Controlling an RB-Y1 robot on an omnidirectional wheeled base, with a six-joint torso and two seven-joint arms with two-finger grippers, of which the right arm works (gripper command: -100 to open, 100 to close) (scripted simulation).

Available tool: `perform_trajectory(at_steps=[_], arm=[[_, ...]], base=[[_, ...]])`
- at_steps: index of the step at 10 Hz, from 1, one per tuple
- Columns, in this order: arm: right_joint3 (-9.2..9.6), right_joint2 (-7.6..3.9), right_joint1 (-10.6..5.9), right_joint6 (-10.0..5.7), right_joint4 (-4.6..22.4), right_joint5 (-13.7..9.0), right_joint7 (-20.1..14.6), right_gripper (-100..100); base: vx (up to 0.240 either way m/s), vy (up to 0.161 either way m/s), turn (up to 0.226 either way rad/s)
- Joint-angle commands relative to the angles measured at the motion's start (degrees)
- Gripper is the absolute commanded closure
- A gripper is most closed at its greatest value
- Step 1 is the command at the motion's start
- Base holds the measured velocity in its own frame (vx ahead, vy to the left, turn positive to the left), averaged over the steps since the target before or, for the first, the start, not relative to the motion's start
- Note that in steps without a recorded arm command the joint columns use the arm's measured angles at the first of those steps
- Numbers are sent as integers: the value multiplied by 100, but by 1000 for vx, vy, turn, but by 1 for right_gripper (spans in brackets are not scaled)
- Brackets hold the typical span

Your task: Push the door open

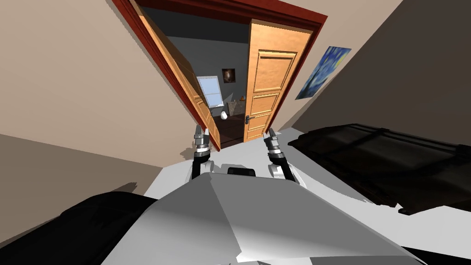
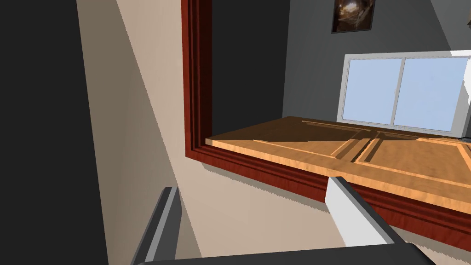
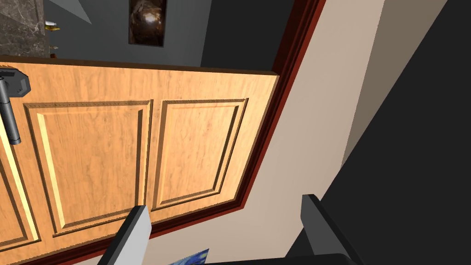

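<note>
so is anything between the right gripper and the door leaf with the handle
Nothing visible. The right gripper, fingers open, faces the door leaf across bare air, with the handle at the leaf's free edge. What lies behind the leaf, where it would swing, is hidden.

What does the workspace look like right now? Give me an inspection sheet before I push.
Surface: pale floor up to the doorway.
Job's things: double door in a dark red frame; left leaf swung inward, right leaf across its half, dark handle on it.
Clutter: dark furniture at my right.
Grippers: left gripper and right gripper open, holding nothing.
Cables: nothing seen.
Surroundings: beige walls, blue poster; window and white vase beyond.
</note>
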Motion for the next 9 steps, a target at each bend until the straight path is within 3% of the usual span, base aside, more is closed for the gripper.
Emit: perform_trajectory(at_steps=[1, 9], arm=[[89, -126, -111, 18, 214, -33, -135, -100], [392, -734, -576, -93, 1310, -222, -728, -100]], base=[[217, -14, 0], [170, -17, 3]])
